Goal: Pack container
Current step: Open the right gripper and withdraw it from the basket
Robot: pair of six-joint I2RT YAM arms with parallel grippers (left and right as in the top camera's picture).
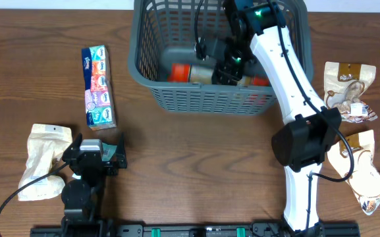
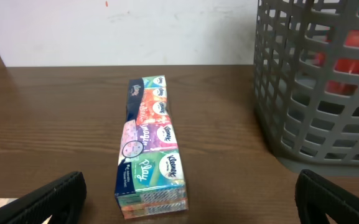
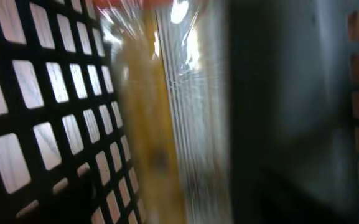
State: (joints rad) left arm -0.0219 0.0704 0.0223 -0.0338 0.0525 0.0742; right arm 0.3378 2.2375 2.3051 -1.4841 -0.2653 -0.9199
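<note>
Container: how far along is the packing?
Done: red-orange items lie in the container. In hand: the right gripper is down inside it, grip unclear. Remaining: tissue pack, beige pouch and two pouches on the table.

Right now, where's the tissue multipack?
Overhead view, left side of the table: the tissue multipack lies flat, left of the container, apart from it, ahead of the left gripper.

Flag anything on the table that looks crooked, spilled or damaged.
Nothing is spilled or broken. The beige packet at front right lies crumpled and twisted; the pale packet at far left is creased too. The tissue pack lies flat.
</note>
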